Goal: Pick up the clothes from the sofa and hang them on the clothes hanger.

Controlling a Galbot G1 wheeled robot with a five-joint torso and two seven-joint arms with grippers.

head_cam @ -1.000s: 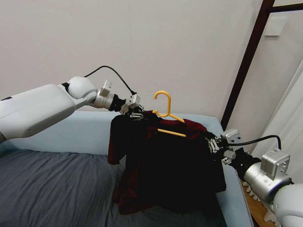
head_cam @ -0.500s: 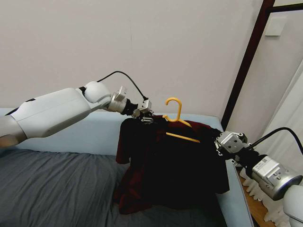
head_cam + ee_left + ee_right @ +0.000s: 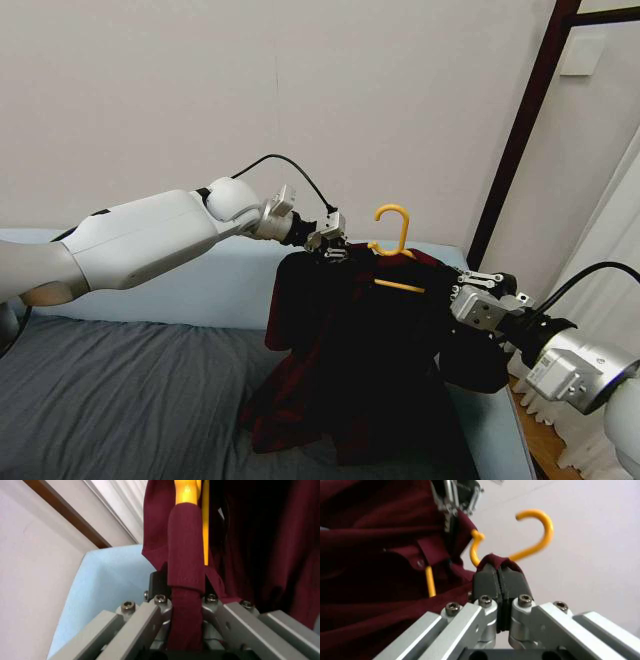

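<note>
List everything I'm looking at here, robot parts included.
shirt: one, dark red, held up over the sofa, draped on the hanger
hanger: one, yellow, inside the shirt, hook sticking up
sofa: one, pale blue with a grey seat, below the shirt
post: one, dark brown, leaning up the wall at right
wall: one, white, behind
left gripper: one, grey, shut on the shirt's left shoulder
right gripper: one, grey, shut on the shirt's right shoulder
</note>
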